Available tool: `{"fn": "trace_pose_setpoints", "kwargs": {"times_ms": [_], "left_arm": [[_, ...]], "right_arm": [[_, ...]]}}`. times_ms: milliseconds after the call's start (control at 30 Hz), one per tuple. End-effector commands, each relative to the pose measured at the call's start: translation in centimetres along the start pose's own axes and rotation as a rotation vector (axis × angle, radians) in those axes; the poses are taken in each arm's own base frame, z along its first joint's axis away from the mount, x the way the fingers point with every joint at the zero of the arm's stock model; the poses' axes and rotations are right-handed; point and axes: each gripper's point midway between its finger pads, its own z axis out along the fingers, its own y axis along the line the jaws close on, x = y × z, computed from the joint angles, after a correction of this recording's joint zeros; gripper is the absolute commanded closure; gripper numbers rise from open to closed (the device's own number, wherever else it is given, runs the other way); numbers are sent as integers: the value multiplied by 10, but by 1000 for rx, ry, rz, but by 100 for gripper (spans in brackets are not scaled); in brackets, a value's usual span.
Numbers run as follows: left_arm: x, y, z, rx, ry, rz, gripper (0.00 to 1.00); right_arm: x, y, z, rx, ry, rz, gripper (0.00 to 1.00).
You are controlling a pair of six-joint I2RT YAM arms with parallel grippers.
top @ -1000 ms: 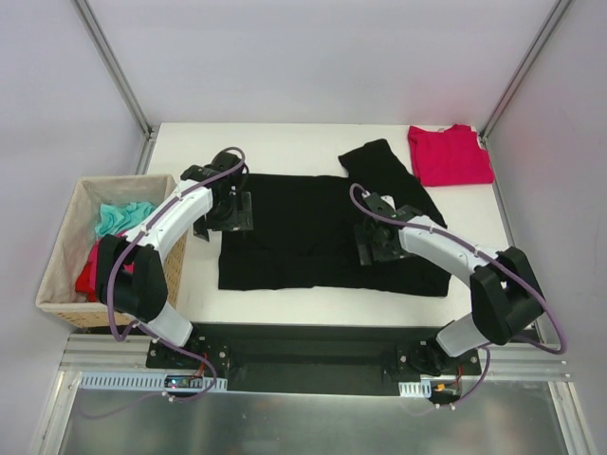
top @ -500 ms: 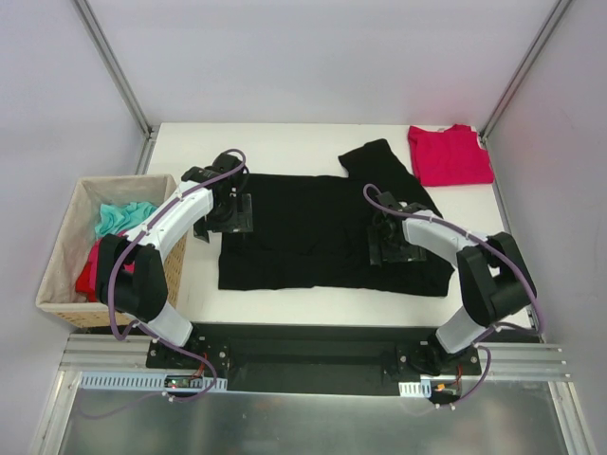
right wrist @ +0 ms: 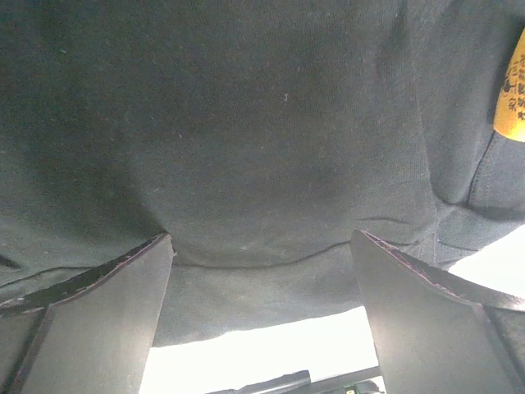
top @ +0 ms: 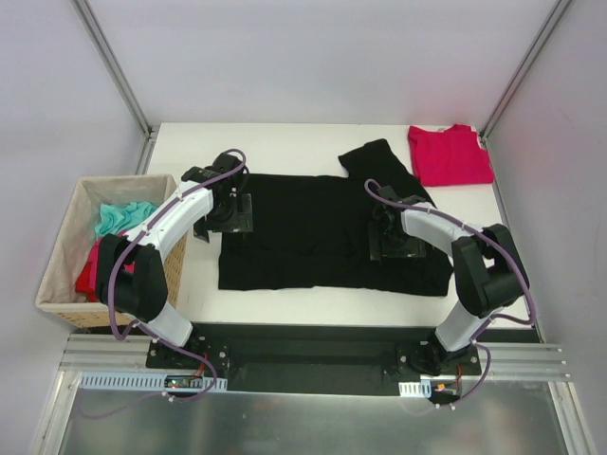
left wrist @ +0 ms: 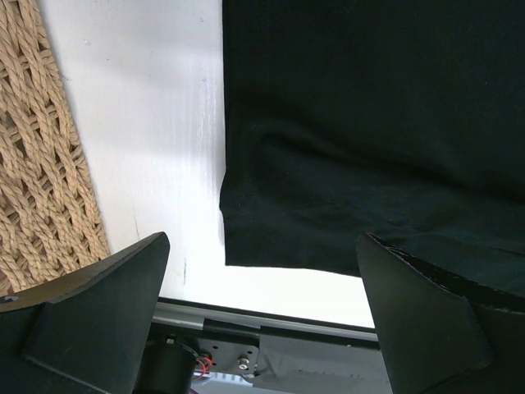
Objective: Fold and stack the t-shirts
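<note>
Overhead, the black t-shirt (top: pixel 313 232) lies spread across the middle of the table (top: pixel 285 142), and the crimson t-shirt (top: pixel 450 154) lies apart at the 1 o'clock corner: two shirts. Only the right wrist view shows an orange label (right wrist: pixel 510 86) on the black cloth. The left wrist view shows its hem corner against the white tabletop. The left gripper (top: pixel 230 210) hangs over the shirt's 9 o'clock edge and the right gripper (top: pixel 394 239) over its 3 o'clock side, both with fingers spread wide and gripping nothing. One woven basket (top: pixel 57 256) stands at 9 o'clock.

I see the black t-shirt (top: pixel 303 237) spread flat mid-frame, one sleeve angled toward upper right, red t-shirt (top: pixel 449 156) flat at upper right
</note>
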Motion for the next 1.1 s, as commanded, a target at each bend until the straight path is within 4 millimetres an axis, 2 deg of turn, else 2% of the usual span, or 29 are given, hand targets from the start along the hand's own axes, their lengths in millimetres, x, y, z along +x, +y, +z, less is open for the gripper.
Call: {"fn": "trace_pose_setpoints", "kwargs": {"times_ms": [0, 133, 233, 367, 400, 500, 567, 767, 867, 1067], "left_arm": [[10, -1, -1, 2, 29, 11, 1], [28, 11, 12, -29, 90, -31, 7], [30, 15, 20, -10, 115, -72, 20], [29, 13, 28, 13, 140, -86, 43], [28, 11, 29, 18, 144, -86, 54], [30, 7, 37, 32, 171, -97, 68], [33, 1, 41, 53, 186, -106, 70], [44, 3, 55, 50, 218, -124, 70], [48, 3, 54, 65, 227, -138, 70], [43, 11, 46, 75, 190, -154, 69]], "right_arm": [[-22, 5, -21, -24, -119, 33, 5], [-24, 7, -34, -39, -162, 21, 5], [-24, 8, -39, -46, -182, 19, 5], [-21, 5, -40, -39, -191, 17, 5], [-19, 4, -38, -39, -191, 17, 5], [-18, 2, -37, -36, -195, 17, 5], [-15, 0, -36, -31, -194, 13, 5], [-13, -2, -37, -28, -200, 7, 5], [-13, -1, -36, -29, -196, 4, 5], [-13, 2, -34, -39, -189, 9, 5]]}}
